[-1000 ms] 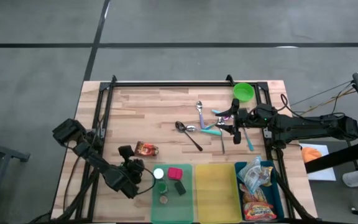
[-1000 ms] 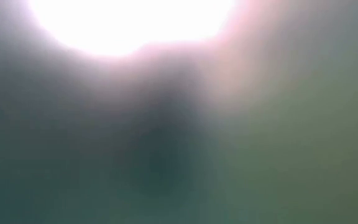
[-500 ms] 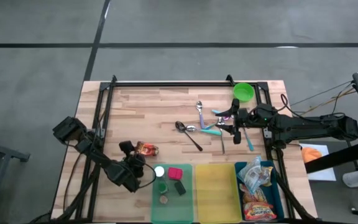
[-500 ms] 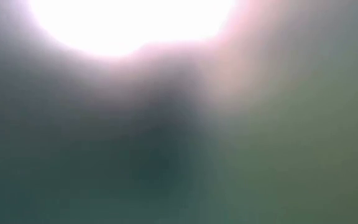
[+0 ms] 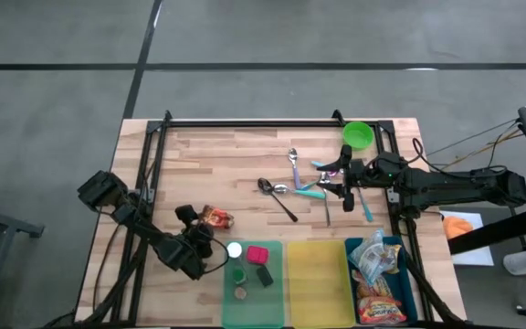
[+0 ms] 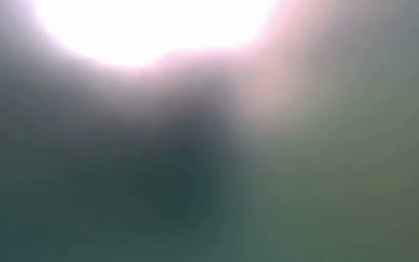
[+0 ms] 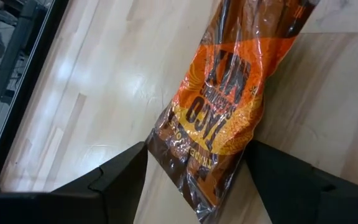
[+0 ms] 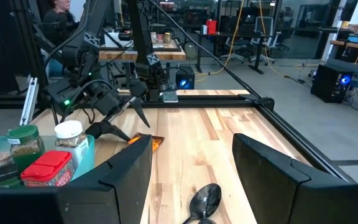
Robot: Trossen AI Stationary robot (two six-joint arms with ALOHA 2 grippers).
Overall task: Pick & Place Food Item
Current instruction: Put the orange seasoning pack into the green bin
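An orange-and-brown snack packet point(image 5: 217, 217) lies flat on the wooden table point(image 5: 236, 155), left of the middle. My left gripper point(image 5: 199, 222) slants down at it from the near left and is open. In the left wrist view one finger stands on each side of the packet's point(image 7: 229, 99) near end. My right gripper point(image 5: 336, 178) hovers level and open above the cutlery at the right. The low view is a blur and shows nothing. My left gripper point(image 7: 196, 146) has its two fingers on either side of the packet's near end point(image 7: 210, 180), which lies flat on the table. Whether the fingers touch the wrapper, I cannot tell.
Three bins line the near edge: a green one point(image 5: 277, 302) with jars and a red lid, a yellow one point(image 5: 316, 274), and a blue one point(image 5: 393, 245) with snack packets. Spoons and other cutlery point(image 5: 286, 187) lie mid-table. A green bowl point(image 5: 358, 135) stands at the far right.
My left gripper has moved down and toward the far edge, up to the snack packet, rolling a little, so that its fingers now stand on either side of the packet's end. The packet has turned and shifted a little.
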